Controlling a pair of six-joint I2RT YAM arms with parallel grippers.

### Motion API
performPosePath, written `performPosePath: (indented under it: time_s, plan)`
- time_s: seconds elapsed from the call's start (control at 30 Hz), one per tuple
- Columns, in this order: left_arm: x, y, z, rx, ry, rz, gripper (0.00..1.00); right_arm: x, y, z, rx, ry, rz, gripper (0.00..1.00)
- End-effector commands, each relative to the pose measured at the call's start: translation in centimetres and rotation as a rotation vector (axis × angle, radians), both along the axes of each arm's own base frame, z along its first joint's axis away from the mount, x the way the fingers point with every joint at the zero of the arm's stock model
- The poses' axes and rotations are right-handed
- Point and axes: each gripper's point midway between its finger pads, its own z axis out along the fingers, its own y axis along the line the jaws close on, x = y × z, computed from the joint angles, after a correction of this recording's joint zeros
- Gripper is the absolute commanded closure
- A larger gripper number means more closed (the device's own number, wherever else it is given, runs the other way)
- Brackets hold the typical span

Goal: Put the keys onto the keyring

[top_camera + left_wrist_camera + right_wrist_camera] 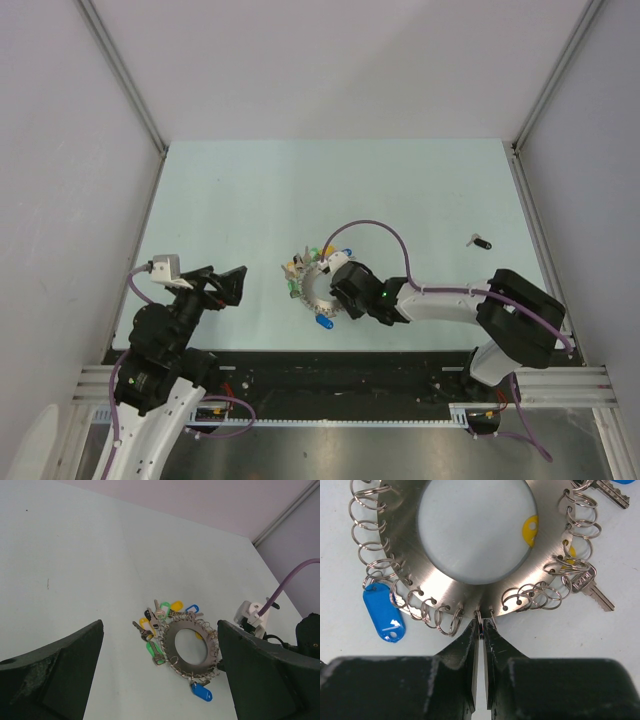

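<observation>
Bench (250, 200), pale and matte, carries one keyring (475, 596): a flat brushed-steel disc with a round hole, wire loops (372, 545) threading its rim. Your right pincer (481, 627) is clamped on one loop at that rim. Your left pincer (222, 283) gapes wide, left of the keyring. Plastic-headed keys (157, 617) fan outward from it, and one black key (481, 242) lies well to its right.

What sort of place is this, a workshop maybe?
Probably a robotics lab test cell: a pale table boxed in by plain panels, a left arm and right arm mounted on a metal rail, and a keyring lying on the table.
</observation>
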Motion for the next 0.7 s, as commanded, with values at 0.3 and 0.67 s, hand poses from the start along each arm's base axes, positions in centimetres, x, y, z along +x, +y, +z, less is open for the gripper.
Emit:
performPosePath:
  time_s: [0.3, 0.67]
  plan:
    - [0.2, 0.0, 0.5, 0.011, -0.029, -0.005, 0.0, 1.4, 0.9, 1.0, 0.015, -0.024, -0.002, 0.98]
    - [0.3, -0.6, 0.5, 0.041, -0.052, -0.045, 0.0, 2.9, 1.7, 6.6, 0.126, -0.153, -0.004, 1.0]
